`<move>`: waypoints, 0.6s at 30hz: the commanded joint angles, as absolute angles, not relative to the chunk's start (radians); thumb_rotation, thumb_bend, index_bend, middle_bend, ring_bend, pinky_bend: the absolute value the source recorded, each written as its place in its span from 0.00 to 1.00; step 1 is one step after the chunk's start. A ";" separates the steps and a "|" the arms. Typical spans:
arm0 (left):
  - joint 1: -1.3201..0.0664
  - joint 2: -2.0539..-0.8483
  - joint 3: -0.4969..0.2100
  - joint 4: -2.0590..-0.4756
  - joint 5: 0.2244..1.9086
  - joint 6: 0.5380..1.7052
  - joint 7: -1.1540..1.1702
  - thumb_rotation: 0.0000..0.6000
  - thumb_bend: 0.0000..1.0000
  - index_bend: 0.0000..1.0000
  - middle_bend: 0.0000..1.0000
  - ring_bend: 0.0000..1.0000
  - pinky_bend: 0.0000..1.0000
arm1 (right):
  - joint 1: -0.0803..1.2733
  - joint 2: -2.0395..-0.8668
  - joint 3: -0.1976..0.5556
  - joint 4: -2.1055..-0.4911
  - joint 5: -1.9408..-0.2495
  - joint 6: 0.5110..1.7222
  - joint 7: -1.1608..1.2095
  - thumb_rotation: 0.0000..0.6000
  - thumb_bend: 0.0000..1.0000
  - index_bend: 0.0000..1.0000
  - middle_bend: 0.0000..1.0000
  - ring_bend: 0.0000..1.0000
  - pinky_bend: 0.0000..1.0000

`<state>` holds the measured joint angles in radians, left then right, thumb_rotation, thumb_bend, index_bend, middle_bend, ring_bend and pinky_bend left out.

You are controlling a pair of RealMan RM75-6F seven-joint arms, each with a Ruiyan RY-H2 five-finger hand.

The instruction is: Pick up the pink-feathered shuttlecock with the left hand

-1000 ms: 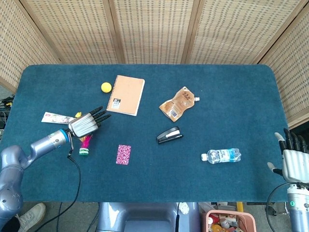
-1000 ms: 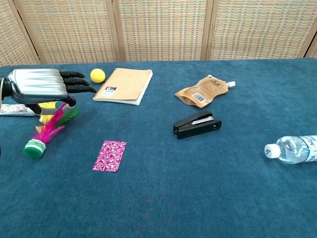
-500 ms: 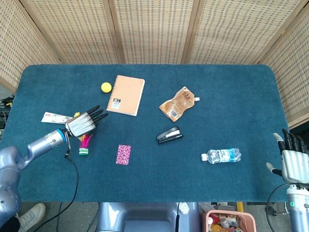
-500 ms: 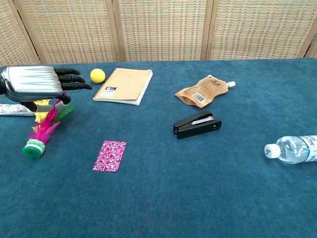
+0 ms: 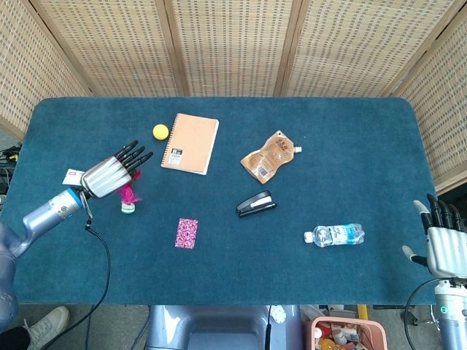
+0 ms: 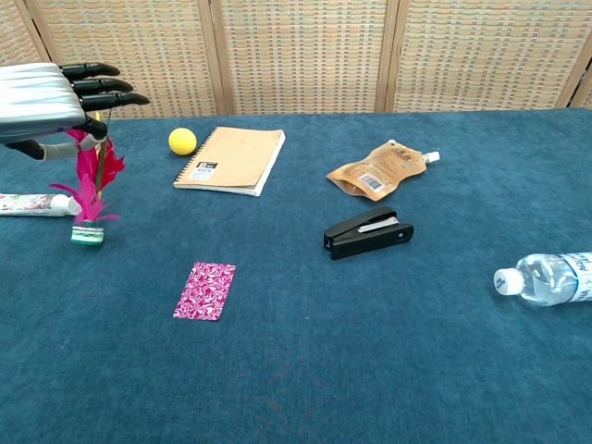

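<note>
The pink-feathered shuttlecock [image 6: 90, 180] hangs upright with its green-and-white base [image 6: 88, 235] pointing down, over the left part of the blue table [image 6: 305, 370]. My left hand [image 6: 44, 91] pinches the tips of its feathers from above, the other fingers stretched out flat. In the head view the left hand [image 5: 109, 173] covers only the feather tips of the shuttlecock [image 5: 129, 197]. Whether the base still touches the cloth I cannot tell. My right hand [image 5: 441, 238] stands off the table's right edge with fingers apart, holding nothing.
A white tube [image 6: 32, 203] lies just left of the shuttlecock. A yellow ball [image 6: 182, 141] and a spiral notebook [image 6: 233, 159] sit behind it. A pink patterned card [image 6: 204, 290], black stapler [image 6: 368, 232], brown pouch [image 6: 377, 168] and water bottle [image 6: 548, 277] lie further right.
My left hand has risen and drawn back to the left, taking the shuttlecock from lying tilted on the cloth to hanging upright from its feathers. The right hand has stayed put.
</note>
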<state>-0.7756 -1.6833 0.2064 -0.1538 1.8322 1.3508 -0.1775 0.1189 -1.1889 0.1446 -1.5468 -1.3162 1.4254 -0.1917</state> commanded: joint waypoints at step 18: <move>-0.722 -1.668 0.173 -0.273 1.781 1.388 0.034 1.00 0.15 0.23 0.00 0.00 0.00 | 0.119 -1.175 0.142 -1.546 -1.318 1.414 -0.158 1.00 0.00 0.00 0.00 0.00 0.00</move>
<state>-0.7243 -1.6673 0.1745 -0.2710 1.7825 1.3897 0.0324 0.1196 -1.1759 0.1417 -1.5464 -1.3172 1.4146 -0.1594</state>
